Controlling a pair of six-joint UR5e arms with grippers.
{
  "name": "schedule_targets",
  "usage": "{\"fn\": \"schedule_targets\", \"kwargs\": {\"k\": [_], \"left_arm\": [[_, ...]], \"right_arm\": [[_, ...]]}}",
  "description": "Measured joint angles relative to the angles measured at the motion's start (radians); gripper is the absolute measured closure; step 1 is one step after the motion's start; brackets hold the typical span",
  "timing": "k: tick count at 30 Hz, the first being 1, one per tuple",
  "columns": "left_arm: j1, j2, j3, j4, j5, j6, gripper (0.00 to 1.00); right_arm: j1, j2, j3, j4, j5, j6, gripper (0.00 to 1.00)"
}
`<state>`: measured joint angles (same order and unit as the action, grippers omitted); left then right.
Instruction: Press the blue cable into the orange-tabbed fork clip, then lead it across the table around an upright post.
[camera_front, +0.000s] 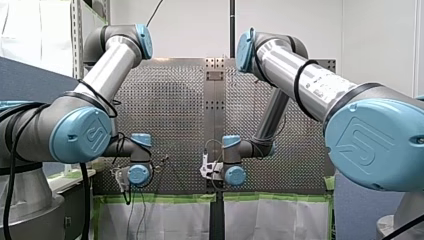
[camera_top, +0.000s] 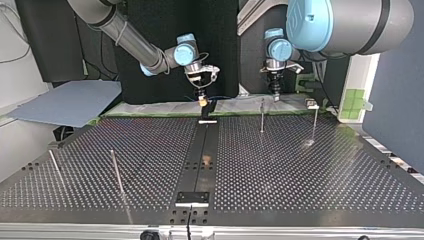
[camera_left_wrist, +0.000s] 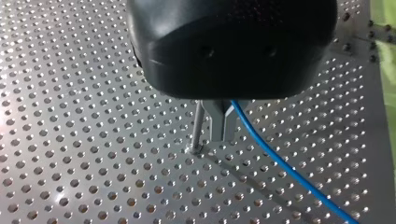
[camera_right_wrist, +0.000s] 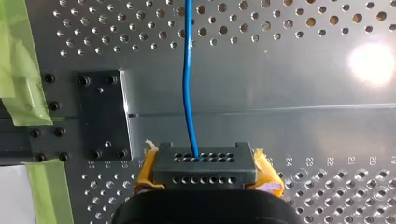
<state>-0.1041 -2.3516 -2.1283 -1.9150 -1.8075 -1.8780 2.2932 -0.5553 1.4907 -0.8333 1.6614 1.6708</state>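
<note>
Perforated metal table (camera_top: 300, 170) spreads under both arms, which work at its far edge in the top view. My left gripper (camera_left_wrist: 223, 135), black with metal fingers, is pinched tight on the blue cable (camera_left_wrist: 286, 169), just beside an upright post (camera_left_wrist: 197, 126). My right gripper (camera_right_wrist: 205, 169), yellow-padded, is closed narrow on the same cable, which runs straight into it.

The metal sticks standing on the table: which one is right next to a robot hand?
The post standing right beside my left gripper, which holds the blue cable. The other three posts stand farther off.
</note>
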Motion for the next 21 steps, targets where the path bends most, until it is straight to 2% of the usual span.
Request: {"fn": "schedule_targets", "kwargs": {"k": [6, 21], "left_arm": [[0.008, 0.0, 0.027, -0.024, 0.005, 0.0, 1.0], [0.029, -0.001, 0.062, -0.072, 0.044, 0.007, 1.0]], "right_arm": [[0.003, 0.002, -0.009, 0.006, -0.001, 0.0, 1.0], [-0.011, 0.003, -0.018, 0.013, 0.0, 0.0, 1.0]]}}
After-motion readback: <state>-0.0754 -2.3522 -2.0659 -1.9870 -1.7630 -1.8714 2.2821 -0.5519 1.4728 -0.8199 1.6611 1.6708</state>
